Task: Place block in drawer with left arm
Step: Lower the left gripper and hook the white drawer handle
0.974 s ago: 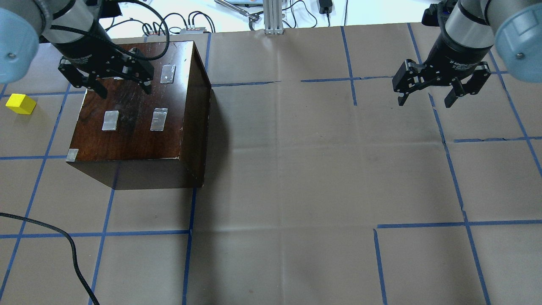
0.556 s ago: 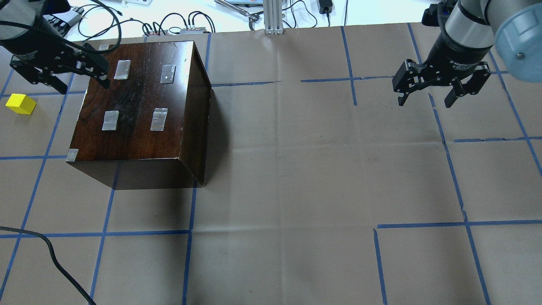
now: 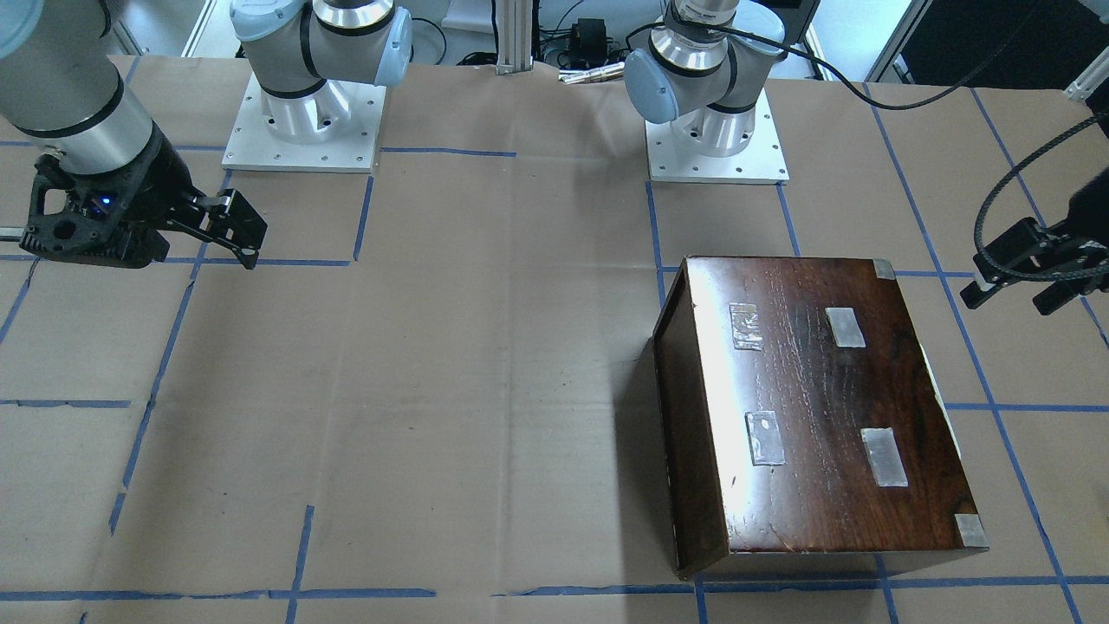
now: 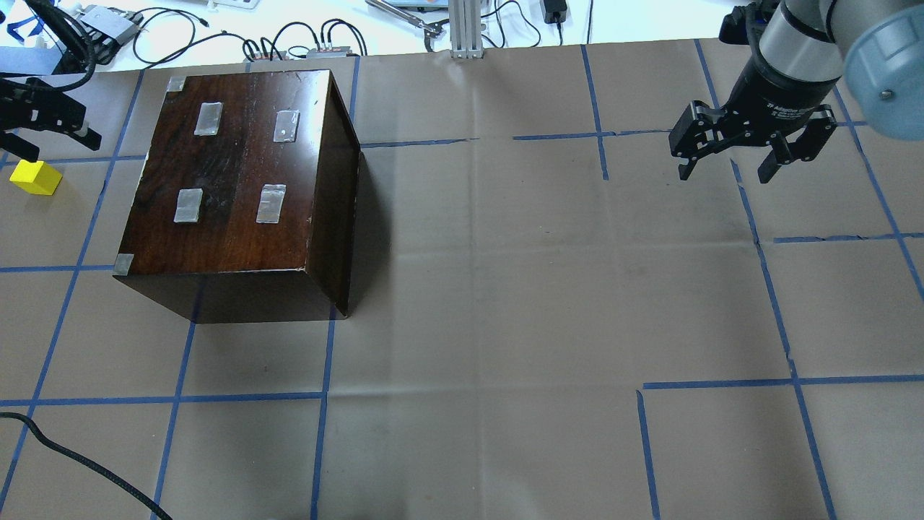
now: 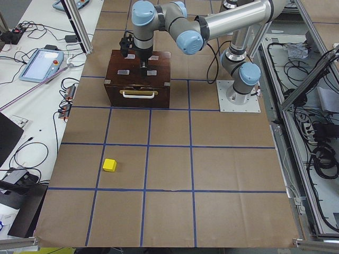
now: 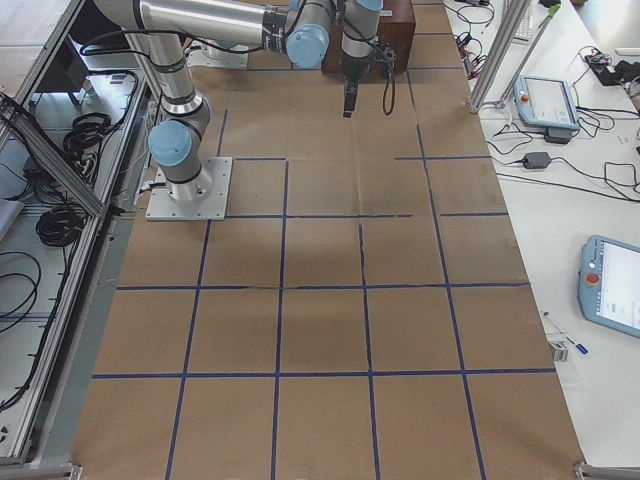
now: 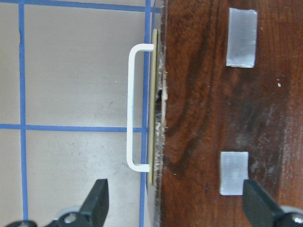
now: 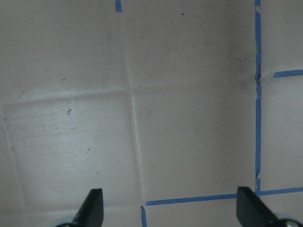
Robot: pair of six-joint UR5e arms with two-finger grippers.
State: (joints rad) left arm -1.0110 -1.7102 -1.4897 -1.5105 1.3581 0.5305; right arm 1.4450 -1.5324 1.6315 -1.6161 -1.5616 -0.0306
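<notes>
The yellow block [image 4: 35,177] lies on the brown paper left of the dark-brown box [image 4: 238,188]; it also shows in the exterior left view [image 5: 109,165]. The drawer is shut in the box; only its front with a white handle [image 7: 135,108] [image 5: 139,94] shows. My left gripper [image 4: 58,143] is open and empty, raised beyond the box's left edge, just behind the block. In the left wrist view its fingertips [image 7: 98,201] straddle the box's handle edge. My right gripper [image 4: 724,172] is open and empty at the far right.
The box top carries several grey tape patches [image 4: 271,203]. My left arm's black cable [image 4: 79,458] hangs in the air at the front left. Cables and devices [image 4: 303,43] sit beyond the paper's back edge. Blue tape lines grid the table [image 4: 505,325].
My left gripper has moved left, from above the box's top to beyond its left edge near the yellow block. It stays open. The right arm has not moved.
</notes>
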